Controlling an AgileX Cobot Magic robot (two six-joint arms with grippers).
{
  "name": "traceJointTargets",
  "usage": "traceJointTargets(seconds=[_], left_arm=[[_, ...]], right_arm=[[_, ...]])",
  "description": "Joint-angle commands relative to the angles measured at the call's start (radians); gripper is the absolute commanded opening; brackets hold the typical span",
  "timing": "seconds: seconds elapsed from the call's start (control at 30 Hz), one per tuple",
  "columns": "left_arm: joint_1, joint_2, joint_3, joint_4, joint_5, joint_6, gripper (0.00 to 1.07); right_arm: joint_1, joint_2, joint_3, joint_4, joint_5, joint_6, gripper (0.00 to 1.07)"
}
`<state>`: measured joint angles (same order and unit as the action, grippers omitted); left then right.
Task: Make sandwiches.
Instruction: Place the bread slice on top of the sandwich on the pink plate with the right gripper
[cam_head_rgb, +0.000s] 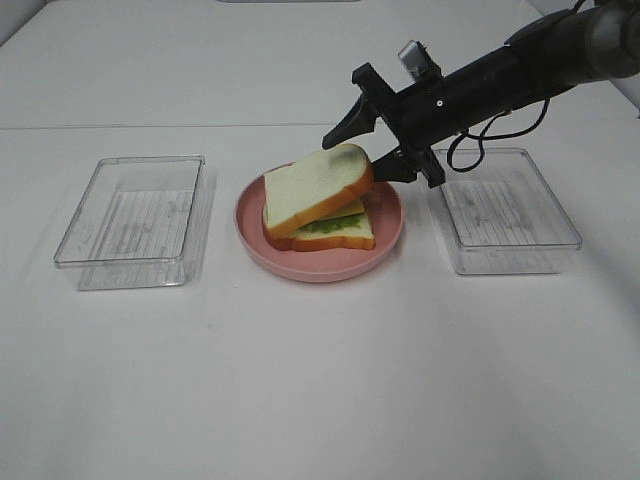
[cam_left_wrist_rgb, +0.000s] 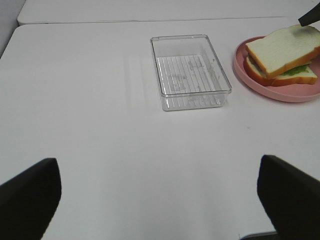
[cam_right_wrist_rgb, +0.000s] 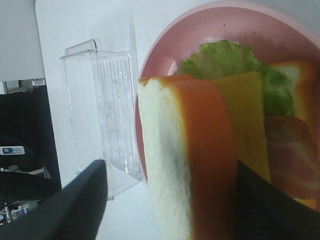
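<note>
The right arm (cam_head_rgb: 520, 70) is matte black and tube-shaped, greyer toward its upper joint, with a small silver-grey block mounted on top, a looping black cable hanging beneath the wrist, and angular black fingers (cam_head_rgb: 345, 125) that taper to points, while the left arm's fingers (cam_left_wrist_rgb: 30, 197) are blunt and black.

White worktop (cam_head_rgb: 320, 380). Pink round plate (cam_head_rgb: 310, 262). Sandwich bread slices (cam_head_rgb: 310, 190) white, orange-brown crust; green lettuce (cam_right_wrist_rgb: 225, 60), yellow cheese (cam_right_wrist_rgb: 245, 115), brown bacon (cam_right_wrist_rgb: 292, 150). Two clear ribbed-bottom trays (cam_head_rgb: 135, 220) (cam_head_rgb: 505, 215). Black right gripper (cam_head_rgb: 372, 150).
</note>
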<state>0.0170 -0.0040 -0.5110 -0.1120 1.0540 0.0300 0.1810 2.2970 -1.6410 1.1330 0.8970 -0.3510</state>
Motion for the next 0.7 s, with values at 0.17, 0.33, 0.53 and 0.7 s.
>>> traceJointTargets(seconds=[0.17, 0.33, 0.53, 0.7], left_arm=[[-0.002, -0.024, 0.002, -0.009, -0.017, -0.005, 0.99], [-0.002, -0.024, 0.002, -0.009, -0.017, -0.005, 0.99], [-0.002, -0.024, 0.002, -0.009, -0.017, -0.005, 0.99], [-0.002, -0.024, 0.002, -0.009, -0.017, -0.005, 0.99]], right_arm=[[-0.001, -0.062, -0.003, -0.165, 0.004, 0.066, 0.6], [-0.001, -0.081, -0.003, -0.256, 0.02, 0.124, 0.63], [0.0, -0.109, -0.003, -0.26, 0.025, 0.126, 0.63], [0.0, -0.169, -0.01, -0.296, 0.0, 0.174, 0.8]])
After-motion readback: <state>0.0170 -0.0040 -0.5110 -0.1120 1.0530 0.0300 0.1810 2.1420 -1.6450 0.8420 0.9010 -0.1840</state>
